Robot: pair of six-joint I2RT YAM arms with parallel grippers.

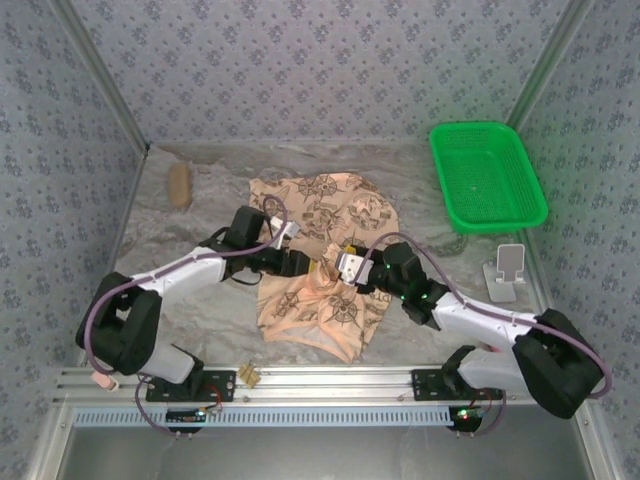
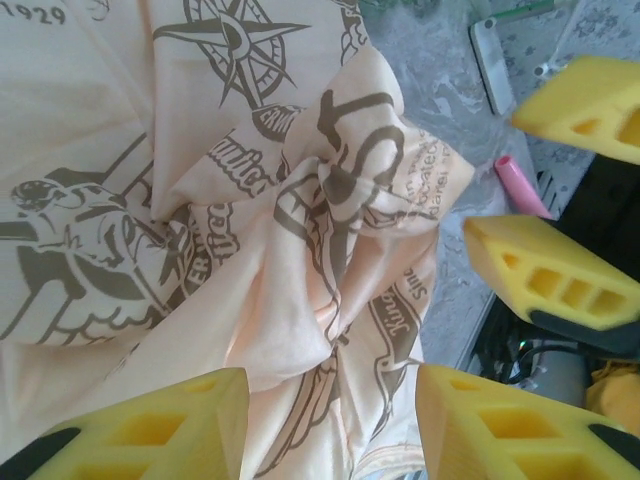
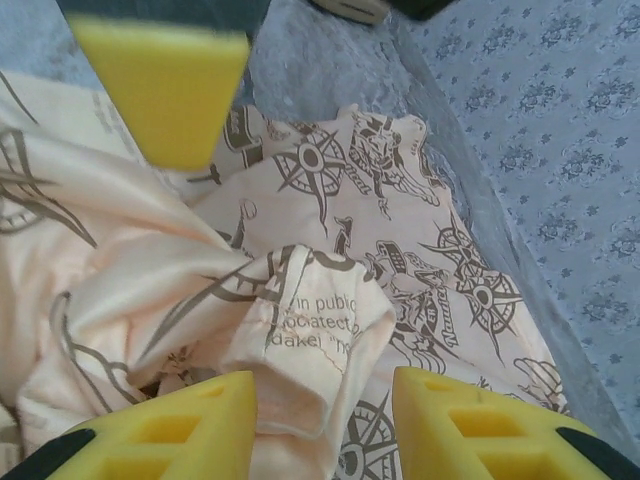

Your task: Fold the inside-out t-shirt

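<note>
The inside-out t-shirt (image 1: 325, 240) lies crumpled in the middle of the table, tan with dark compass prints. A twisted bunch of it (image 2: 330, 220) rises at the centre. My left gripper (image 1: 312, 266) hovers over that bunch, open; cloth lies loose between its yellow fingers (image 2: 150, 430). Facing it from the right is my right gripper (image 1: 340, 272), also open. A sleeve end with a stitched hem (image 3: 310, 340) lies between the right gripper's pads (image 3: 480, 425), close to the left one, and is not pinched. The two grippers' tips nearly meet above the shirt.
A green plastic basket (image 1: 487, 175) stands at the back right. A white stand (image 1: 508, 270) sits by the right wall and a brown oblong object (image 1: 180, 185) at the back left. A pink item (image 2: 522, 185) lies on the table beside the shirt.
</note>
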